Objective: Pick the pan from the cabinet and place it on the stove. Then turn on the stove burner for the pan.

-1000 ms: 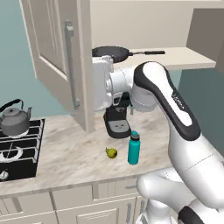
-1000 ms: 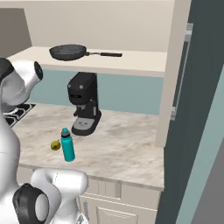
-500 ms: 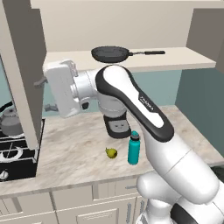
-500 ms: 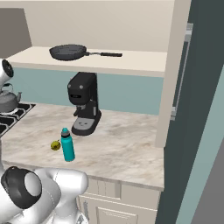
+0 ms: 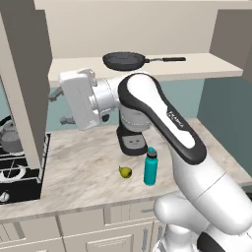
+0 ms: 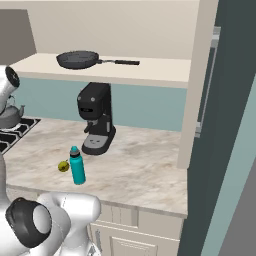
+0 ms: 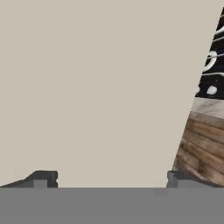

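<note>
The pan [image 5: 125,60] lies on the bottom shelf of the cabinet [image 5: 206,68], its long handle pointing right; it is also on the shelf [image 6: 77,59] in the right base view. The cabinet's left door [image 5: 22,83] stands swung wide open. My gripper [image 5: 58,108] is open and holds nothing, below and left of the pan, facing that door. In the hand view the gripper [image 7: 109,179] is close to the door's beige face [image 7: 96,87], its tips wide apart. The stove [image 5: 15,174] is at the lower left.
A grey kettle [image 5: 10,139] sits on the stove. On the counter stand a black coffee machine [image 5: 132,141], a teal bottle [image 5: 150,167] and a small yellow-green fruit [image 5: 125,172]. The right cabinet door [image 6: 197,85] hangs open beside a tall dark unit [image 6: 225,125].
The arm swung left from the coffee machine and the left cabinet door swung further open. The hand now faces the door's flat side.
</note>
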